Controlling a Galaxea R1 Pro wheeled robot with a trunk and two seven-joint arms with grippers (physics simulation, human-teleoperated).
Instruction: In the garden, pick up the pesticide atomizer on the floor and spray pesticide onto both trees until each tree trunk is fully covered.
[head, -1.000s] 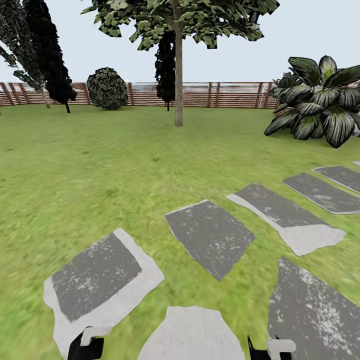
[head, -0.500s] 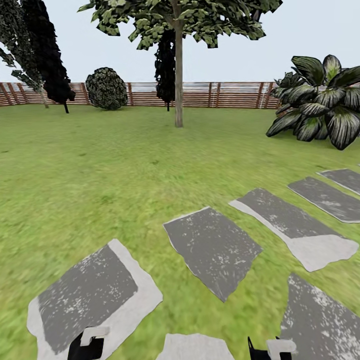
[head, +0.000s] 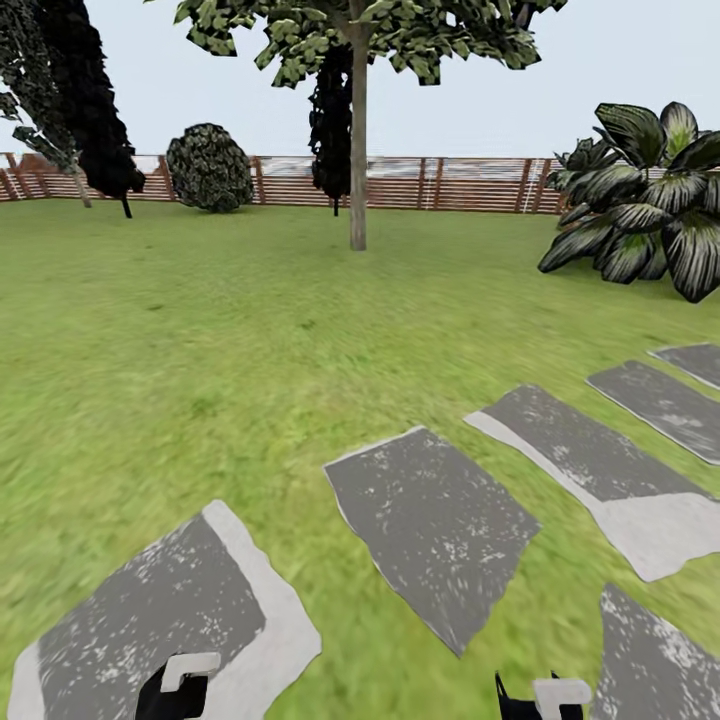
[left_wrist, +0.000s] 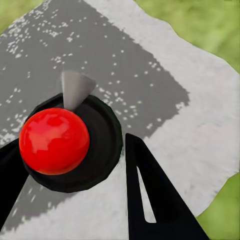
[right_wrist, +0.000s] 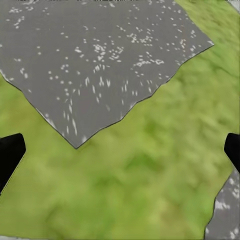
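Your left end effector (left_wrist: 75, 165) grips the atomizer (left_wrist: 55, 141); right end effector (right_wrist: 120, 150) is spread wide, empty. You're in transit: steer toward the tree trunk (head: 358, 150) at twelve o'clock.

My view rolled forward over the lawn (head: 200, 330), stepping stones (head: 430, 520) slid down toward me, nearest pale stone dropped out of sight, the tree trunk (head: 358, 150) and fence (head: 450, 183) drew slightly nearer.

Green lawn (head: 200, 330) throughout; grey stepping stones (head: 430, 520) set flat, running lower left to right edge of frame.
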